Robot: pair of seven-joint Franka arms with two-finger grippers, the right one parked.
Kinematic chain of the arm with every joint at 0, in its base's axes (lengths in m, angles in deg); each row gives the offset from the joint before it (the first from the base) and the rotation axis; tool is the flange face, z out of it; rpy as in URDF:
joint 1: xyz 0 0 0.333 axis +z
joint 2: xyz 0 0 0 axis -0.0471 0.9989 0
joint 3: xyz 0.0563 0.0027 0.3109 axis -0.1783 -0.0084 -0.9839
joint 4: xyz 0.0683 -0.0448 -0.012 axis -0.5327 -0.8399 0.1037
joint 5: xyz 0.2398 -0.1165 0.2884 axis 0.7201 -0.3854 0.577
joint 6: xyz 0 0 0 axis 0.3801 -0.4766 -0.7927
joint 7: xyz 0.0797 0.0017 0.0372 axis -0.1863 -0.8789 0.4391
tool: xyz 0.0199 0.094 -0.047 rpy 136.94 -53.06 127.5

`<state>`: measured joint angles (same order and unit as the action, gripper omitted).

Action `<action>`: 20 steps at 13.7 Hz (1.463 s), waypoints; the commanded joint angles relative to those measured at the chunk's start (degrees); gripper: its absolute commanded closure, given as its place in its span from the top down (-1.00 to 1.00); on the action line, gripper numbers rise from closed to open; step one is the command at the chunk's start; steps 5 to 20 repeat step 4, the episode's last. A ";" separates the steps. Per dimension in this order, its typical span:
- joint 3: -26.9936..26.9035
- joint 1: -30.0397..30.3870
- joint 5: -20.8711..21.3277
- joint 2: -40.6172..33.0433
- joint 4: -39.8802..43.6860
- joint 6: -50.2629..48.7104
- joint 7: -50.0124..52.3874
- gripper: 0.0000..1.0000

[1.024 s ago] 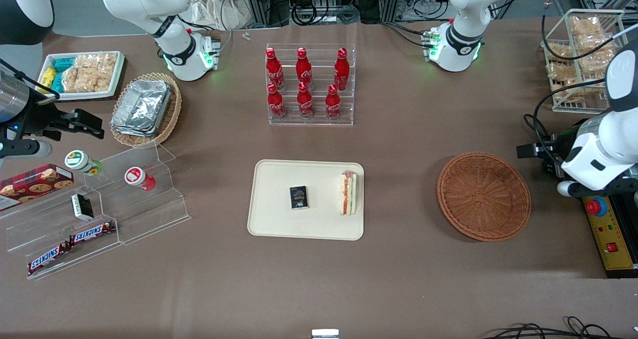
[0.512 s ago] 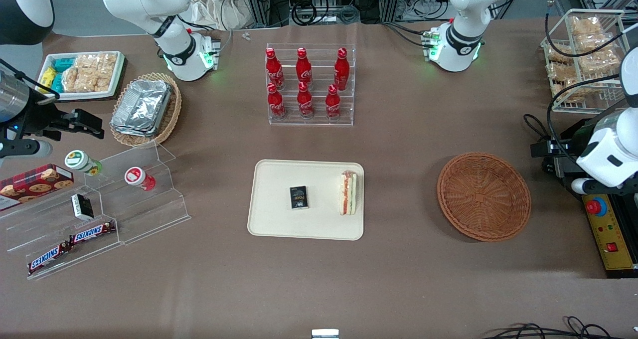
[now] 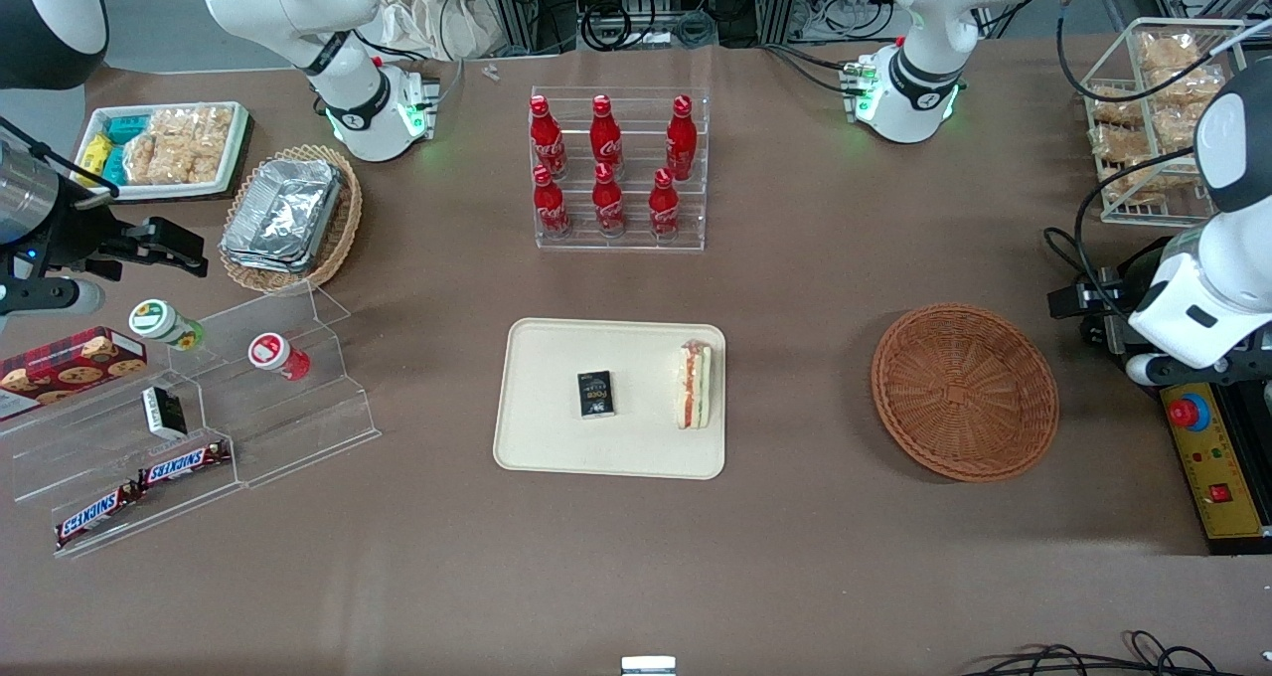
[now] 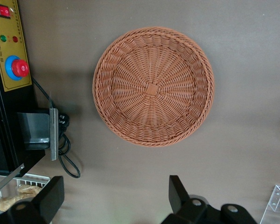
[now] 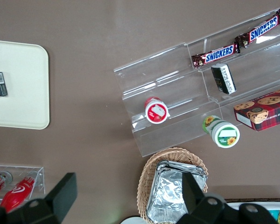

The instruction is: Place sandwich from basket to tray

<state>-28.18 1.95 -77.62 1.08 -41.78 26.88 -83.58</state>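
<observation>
Near the right-hand rim of the tray (image 3: 556, 447), at frame centre in the front view, the sandwich (image 3: 694, 386) lies with its striped filling edge up, inside the low rim and close to it. A small black box (image 3: 595, 395) sits on the tray toward the parked arm's end, apart from the sandwich, with bare tray around it.

At the middle right of the front view the basket (image 3: 964, 392) rests on the brown table (image 3: 795, 278), holding nothing, with a band of bare cloth between it and the tray. The gripper (image 4: 113, 200) hangs above the table at the working arm's end, beside the basket and well apart from the sandwich; in the left wrist view its two dark fingers (image 4: 176, 191) stand wide apart with nothing between them. A black and yellow control box (image 3: 1217, 462) lies at the table's right edge, nearer the front camera than the arm.
</observation>
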 commanded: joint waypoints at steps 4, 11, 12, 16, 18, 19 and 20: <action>-1.19 -0.61 -1.00 -0.64 -1.29 1.60 -0.87 1.00; -1.19 -0.61 -1.00 -0.64 -1.29 1.60 -0.87 1.00; -1.19 -0.61 -1.00 -0.64 -1.29 1.60 -0.87 1.00; -1.19 -0.61 -1.00 -0.64 -1.29 1.60 -0.87 1.00; -1.19 -0.61 -1.00 -0.64 -1.29 1.60 -0.87 1.00; -1.19 -0.61 -1.00 -0.64 -1.29 1.60 -0.87 1.00; -1.19 -0.61 -1.00 -0.64 -1.29 1.60 -0.87 1.00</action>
